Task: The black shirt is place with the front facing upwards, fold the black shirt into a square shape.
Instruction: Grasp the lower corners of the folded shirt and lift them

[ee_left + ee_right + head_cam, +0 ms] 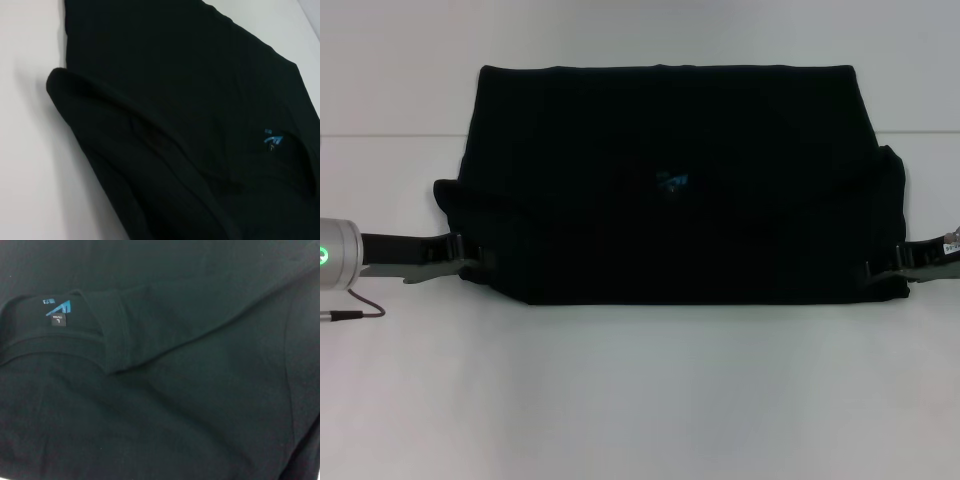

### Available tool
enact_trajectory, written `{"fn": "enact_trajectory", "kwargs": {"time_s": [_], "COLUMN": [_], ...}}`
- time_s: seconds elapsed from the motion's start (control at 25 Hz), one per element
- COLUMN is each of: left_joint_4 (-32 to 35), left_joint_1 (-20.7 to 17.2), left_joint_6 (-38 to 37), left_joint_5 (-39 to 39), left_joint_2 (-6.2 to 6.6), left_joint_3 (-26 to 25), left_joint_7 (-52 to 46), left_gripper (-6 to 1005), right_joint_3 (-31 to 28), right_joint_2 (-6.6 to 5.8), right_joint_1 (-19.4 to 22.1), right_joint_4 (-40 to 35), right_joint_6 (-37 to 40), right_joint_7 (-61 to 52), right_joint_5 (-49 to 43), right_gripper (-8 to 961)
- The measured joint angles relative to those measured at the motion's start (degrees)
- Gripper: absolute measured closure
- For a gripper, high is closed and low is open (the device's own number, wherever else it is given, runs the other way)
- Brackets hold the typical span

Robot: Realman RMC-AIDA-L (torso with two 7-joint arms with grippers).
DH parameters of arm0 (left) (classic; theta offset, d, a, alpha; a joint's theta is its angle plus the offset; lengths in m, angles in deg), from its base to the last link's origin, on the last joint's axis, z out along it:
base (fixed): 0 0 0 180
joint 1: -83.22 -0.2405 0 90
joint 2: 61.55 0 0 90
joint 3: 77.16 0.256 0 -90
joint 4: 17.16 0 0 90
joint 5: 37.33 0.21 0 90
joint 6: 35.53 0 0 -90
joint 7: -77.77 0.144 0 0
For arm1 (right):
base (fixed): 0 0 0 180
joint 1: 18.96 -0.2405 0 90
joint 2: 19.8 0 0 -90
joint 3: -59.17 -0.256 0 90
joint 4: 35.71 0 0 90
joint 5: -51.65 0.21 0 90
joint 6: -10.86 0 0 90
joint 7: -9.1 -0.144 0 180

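The black shirt (pixel 670 190) lies on the white table as a wide folded rectangle, its blue neck label (pixel 672 181) near the middle; the "FREE!" letters are hidden. My left gripper (pixel 470 262) is at the shirt's left edge near the front corner, shut on the fabric. My right gripper (pixel 882 267) is at the right edge near the front corner, still open and closing on the fabric. The left wrist view shows a raised fold (pixel 125 130) and the label (pixel 272 140). The right wrist view shows a sleeve (pixel 165 315) lying over the body beside the neck label (pixel 59 310).
The white table (pixel 640 400) runs in front of the shirt and on both sides. A thin cable (pixel 355 312) hangs from the left arm onto the table at the far left.
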Motion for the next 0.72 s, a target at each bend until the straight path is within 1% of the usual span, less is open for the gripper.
{"fn": "enact_trajectory", "kwargs": {"time_s": [0.16, 0.24, 0.4, 0.48, 0.6, 0.64, 0.72], "left_joint_4": [0.0, 0.0, 0.0, 0.0, -0.2, -0.1, 0.0], "left_joint_1": [0.0, 0.0, 0.0, -0.3, -1.3, -1.9, -2.9], "left_joint_6": [-1.0, -2.6, -8.5, -13.2, -21.3, -25.0, -31.2], "left_joint_5": [-0.2, -0.5, -1.1, -1.1, -0.9, -0.8, -0.4], "left_joint_2": [0.14, 0.48, 1.81, 2.82, 4.15, 4.56, 4.99], "left_joint_3": [0.0, 0.0, 0.0, -0.1, 0.0, 0.1, 0.6], "left_joint_7": [0.2, 0.6, 1.4, 1.5, 1.6, 1.8, 2.7], "left_gripper": [973, 973, 973, 973, 973, 973, 973], "right_joint_3": [-0.1, -0.3, -0.4, -0.2, 0.1, 0.1, 0.1], "right_joint_2": [-0.49, -0.71, -1.4, -1.72, -1.81, -1.63, -1.18], "right_joint_1": [0.2, 0.5, 1.8, 2.7, 4.8, 5.8, 7.6], "right_joint_4": [-0.7, -1.9, -5.1, -6.7, -8.8, -9.5, -10.4], "right_joint_6": [1.3, 3.3, 10.8, 15.2, 22.6, 24.7, 28.4], "right_joint_7": [0.3, 0.5, 1.7, 2.8, 6.1, 7.3, 9.8], "right_joint_5": [0.2, 0.3, 0.2, -0.1, -1.8, -2.4, -3.3], "right_gripper": [448, 529, 713, 809, 844, 856, 879]}}
